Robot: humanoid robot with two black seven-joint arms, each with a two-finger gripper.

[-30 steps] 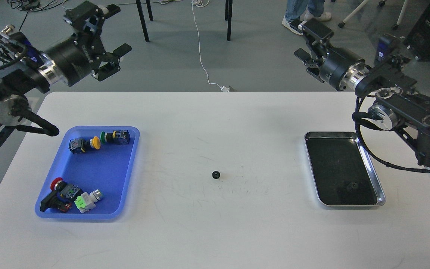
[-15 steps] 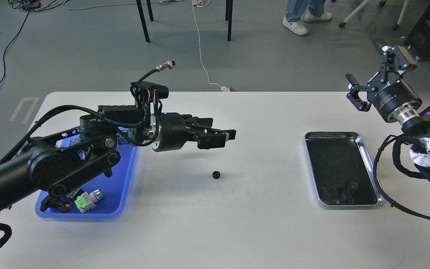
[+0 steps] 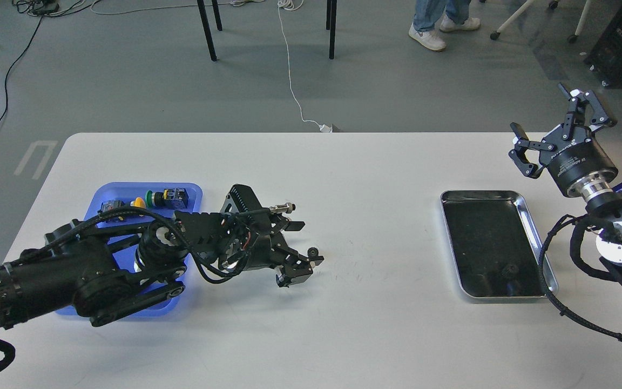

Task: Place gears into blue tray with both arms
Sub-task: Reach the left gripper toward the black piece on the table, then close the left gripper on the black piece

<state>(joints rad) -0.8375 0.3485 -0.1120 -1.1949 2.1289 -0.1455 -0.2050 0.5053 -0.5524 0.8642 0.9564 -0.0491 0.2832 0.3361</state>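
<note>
One small black gear point(image 3: 313, 252) lies on the white table near its middle. My left gripper point(image 3: 302, 257) is down at the table right beside it, open, with a fingertip point(image 3: 316, 261) touching or almost touching the gear's near side. A second gear point(image 3: 511, 269) shows faintly on the dark floor of the silver tray point(image 3: 530, 216). The blue tray point(image 3: 192, 190) sits at the left, largely covered by my left arm. My right gripper point(image 3: 546, 116) hangs open in the air beyond the silver tray's far right corner, holding nothing.
Colourful push-button switches point(image 3: 166, 198) lie along the blue tray's far edge. Chair legs, a white cable and a person's feet are on the floor beyond the table.
My left gripper has dropped from above the table down to the gear's left side. The right gripper has shifted well to the right and slightly down. The gear has stayed in place.
</note>
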